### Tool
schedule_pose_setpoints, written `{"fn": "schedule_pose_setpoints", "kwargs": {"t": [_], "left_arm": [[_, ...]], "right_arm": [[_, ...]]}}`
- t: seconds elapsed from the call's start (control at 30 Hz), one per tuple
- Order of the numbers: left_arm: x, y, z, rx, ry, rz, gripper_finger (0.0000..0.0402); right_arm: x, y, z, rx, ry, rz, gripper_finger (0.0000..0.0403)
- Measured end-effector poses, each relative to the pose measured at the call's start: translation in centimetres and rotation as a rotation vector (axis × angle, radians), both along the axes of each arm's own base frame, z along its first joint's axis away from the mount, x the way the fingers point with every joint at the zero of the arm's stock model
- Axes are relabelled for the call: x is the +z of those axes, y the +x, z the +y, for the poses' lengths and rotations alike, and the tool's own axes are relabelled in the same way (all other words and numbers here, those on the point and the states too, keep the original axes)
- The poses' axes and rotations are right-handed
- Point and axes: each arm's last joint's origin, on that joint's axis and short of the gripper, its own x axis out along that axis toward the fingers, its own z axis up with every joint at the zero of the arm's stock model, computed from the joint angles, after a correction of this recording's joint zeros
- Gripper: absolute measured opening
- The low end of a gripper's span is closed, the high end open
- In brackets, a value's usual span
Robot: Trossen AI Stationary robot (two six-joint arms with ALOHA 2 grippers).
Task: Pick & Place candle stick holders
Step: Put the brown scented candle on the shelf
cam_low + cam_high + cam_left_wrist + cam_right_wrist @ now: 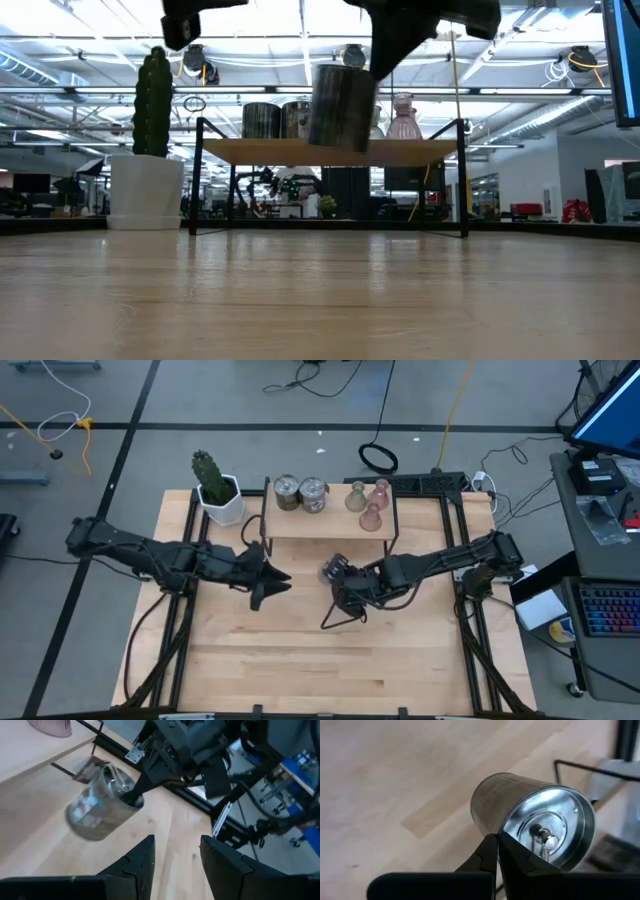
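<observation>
My right gripper (pixel 337 574) is shut on a shiny silver mottled cup (pixel 342 105), held in the air in front of the low shelf (pixel 330 525). The cup also shows in the right wrist view (pixel 520 810) and the left wrist view (pixel 100 805). My left gripper (pixel 176 851) is open and empty, just left of the cup (pixel 275 582). On the shelf stand two more silver cups (pixel 287 493) (pixel 313 493), an olive-green holder (pixel 355 498) and two pale pink holders (pixel 381 490) (pixel 371 517), each on its base. My right gripper holds the silver cup by its rim wall (pixel 496 831), with one finger (pixel 520 862) inside the open mouth and one (pixel 482 857) outside. The fingers come from above, slanting down. The cup hangs below them, slightly tilted and lifted clear of the table (pixel 342 105).
A white pot with a green cactus (pixel 218 495) stands left of the shelf. The shelf's thin black legs (pixel 200 180) stand on the wooden table (pixel 300 660). The table's near half is bare wood. Black frame rails (pixel 470 620) run along the table's sides.
</observation>
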Motion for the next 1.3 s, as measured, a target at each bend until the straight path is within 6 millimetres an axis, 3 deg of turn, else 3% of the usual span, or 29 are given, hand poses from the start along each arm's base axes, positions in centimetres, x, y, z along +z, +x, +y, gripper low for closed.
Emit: {"fn": "schedule_pose_setpoints", "kwargs": {"t": [0.3,0.63,1.0,1.3], "left_arm": [[2.6,4.2,-0.8,0.042,-0.012,0.111,0.0159],[5.9,6.7,-0.8,0.207,0.004,0.325,0.0159],[3.4,9.0,-0.2,0.278,-0.168,0.479,0.0159],[3.1,9.5,-0.2,0.284,-0.265,0.491,0.0159]], "right_arm": [[0.2,-0.1,2.1,0.16,-0.052,-0.009,0.0],[0.2,-0.5,3.5,0.215,-0.001,0.004,0.0],[0.3,-0.3,3.7,0.22,0.062,-0.023,0.0],[0.3,0.0,3.5,0.228,0.112,-0.034,0.0]]}}
